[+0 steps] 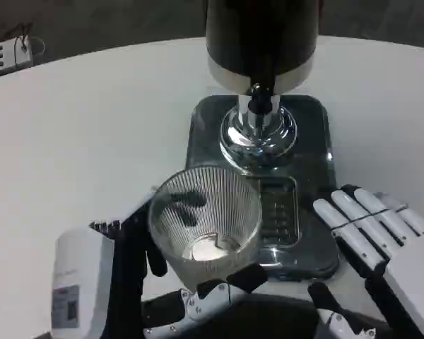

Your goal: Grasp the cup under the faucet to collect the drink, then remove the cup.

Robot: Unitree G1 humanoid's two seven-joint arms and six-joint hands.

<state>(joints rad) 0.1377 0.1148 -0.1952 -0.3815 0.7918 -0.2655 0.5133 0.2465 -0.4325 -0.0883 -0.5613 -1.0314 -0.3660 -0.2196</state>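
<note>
White table [92, 134] runs round the scene, its curved far edge meeting a dark floor, with a pale slatted thing [7, 56] at the far left corner. Bare tabletop lies wide to the left of the machine and to the right behind the right hand.

At the middle far side stands the dispenser [261, 42], a dark drum with a cream band at its foot, on a chrome column that flares onto a grey base [311, 141]. Its faucet [260, 99] juts from the drum's front. A small slotted drip tray [279, 212] sits in the base's near part.

The cup [205, 222], clear and ribbed, stands tilted toward the camera, at the drip tray's left edge, nearer than the faucet and to its left, not beneath it. Something pale shows at its bottom; whether that is drink cannot be told.

The left hand [141, 275] holds the cup, dark fingers wrapped round its left wall and near side. The right hand [381, 240] lies just right of the base, fingers straight and close together, holding nothing.
</note>
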